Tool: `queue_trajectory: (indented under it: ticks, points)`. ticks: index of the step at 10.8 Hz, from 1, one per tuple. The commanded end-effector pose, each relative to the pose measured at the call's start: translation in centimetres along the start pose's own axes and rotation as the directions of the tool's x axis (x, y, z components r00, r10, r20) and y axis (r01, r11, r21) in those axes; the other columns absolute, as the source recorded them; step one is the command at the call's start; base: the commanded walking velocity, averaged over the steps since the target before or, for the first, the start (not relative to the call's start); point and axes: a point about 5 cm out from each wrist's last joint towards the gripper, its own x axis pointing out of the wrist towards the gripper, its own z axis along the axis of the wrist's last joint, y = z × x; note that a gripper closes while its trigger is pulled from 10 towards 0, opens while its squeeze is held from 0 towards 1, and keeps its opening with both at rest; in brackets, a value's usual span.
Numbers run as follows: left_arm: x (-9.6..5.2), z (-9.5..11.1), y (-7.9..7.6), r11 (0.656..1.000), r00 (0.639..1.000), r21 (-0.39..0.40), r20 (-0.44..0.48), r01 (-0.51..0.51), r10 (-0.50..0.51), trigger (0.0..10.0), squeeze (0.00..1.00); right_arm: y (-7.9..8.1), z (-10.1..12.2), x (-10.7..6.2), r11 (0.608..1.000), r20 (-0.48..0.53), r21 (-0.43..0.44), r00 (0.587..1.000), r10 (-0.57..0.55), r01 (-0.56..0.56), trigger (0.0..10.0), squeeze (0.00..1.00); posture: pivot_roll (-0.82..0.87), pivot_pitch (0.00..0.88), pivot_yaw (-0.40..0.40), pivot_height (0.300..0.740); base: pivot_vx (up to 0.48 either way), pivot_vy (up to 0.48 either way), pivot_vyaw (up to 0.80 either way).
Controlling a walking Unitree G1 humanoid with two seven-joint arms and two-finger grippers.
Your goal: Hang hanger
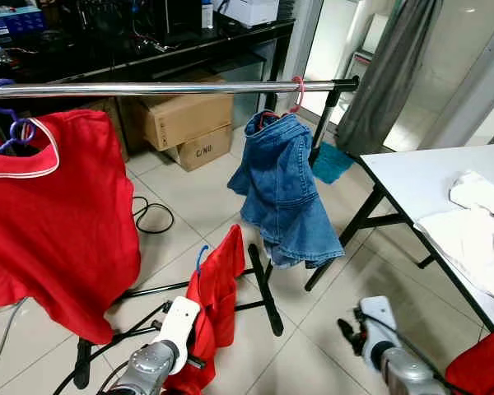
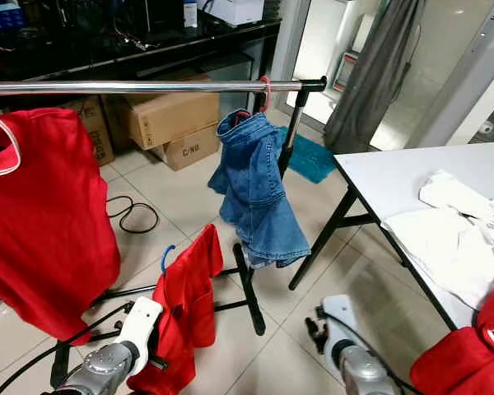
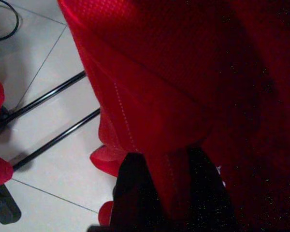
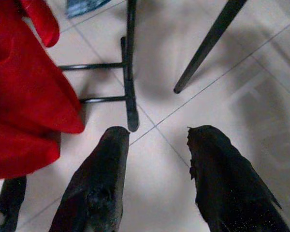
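Left eye view showed a tiled floor [image 1: 189, 197] under a chrome clothes rail [image 1: 165, 88] that ran well above and beyond both pincers. A large red shirt [image 1: 53, 222] hung from the rail on a purple hanger [image 1: 8, 115], up and to the left of the left pincer. A white counter [image 1: 428, 177] stood beyond and to the right of the right pincer, with white cloth [image 1: 477, 234] lying on it. A denim garment [image 1: 284, 197] hung from the rail's far end on a red hanger [image 1: 297, 93], above and between the two pincers. Cardboard boxes [image 1: 185, 123] sat on the floor behind the rail.

The left pincer [image 3: 154, 193] was clenched on a smaller red garment [image 1: 214, 296], whose cloth draped over and around its black fingers [image 3: 130, 193]. The hanger [image 1: 199, 257] of that garment, a blue hook, stood up just above the pincer, well below the rail and not on it. The black feet of the rack [image 4: 130, 82] lay on the floor just beyond both pincers.

The right pincer [image 4: 157, 179] was released, its two fingers [image 4: 96, 188] spread apart over bare tile with nothing between them. More red cloth [image 1: 486, 362] lay just to its right, at the counter's near edge.
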Motion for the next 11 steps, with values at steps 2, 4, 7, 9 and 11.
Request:
queue_trajectory:
  ticks: [2,4,7,9,11]
  points:
    - [0.1,0.4,-0.1,1.000,1.000,0.007,0.017,-0.005,0.005,10.0,0.00,-0.3,0.7,0.2,1.000,0.017,0.001,1.000,0.008,-0.008,10.0,0.00,0.09,0.000,-0.086,0.740,0.000,0.000,0.00]
    - [0.1,0.4,-0.1,1.000,1.000,0.002,0.014,-0.009,0.009,10.0,0.00,0.2,0.2,0.1,0.999,-0.001,-0.032,1.000,0.024,-0.024,10.0,0.00,0.09,0.000,-0.087,0.740,0.000,0.000,0.00]
    - [0.0,0.1,-0.1,1.000,1.000,0.002,0.008,-0.009,0.009,10.0,0.00,0.3,0.2,0.2,0.998,-0.011,-0.053,0.999,0.035,-0.036,10.0,0.00,0.09,0.000,-0.085,0.740,0.000,0.000,0.00]
    - [0.1,0.2,0.0,1.000,1.000,-0.008,0.010,-0.020,0.020,10.0,0.00,0.7,0.4,0.3,0.995,-0.007,-0.081,0.998,0.055,-0.056,10.0,0.00,0.09,0.000,-0.092,0.740,0.000,0.000,0.00]
    - [0.0,0.0,0.2,1.000,1.000,-0.007,0.006,-0.021,0.021,10.0,0.00,1.1,0.5,0.4,0.994,-0.002,-0.086,0.998,0.065,-0.065,10.0,0.00,0.09,0.000,-0.087,0.740,0.000,0.000,0.72]
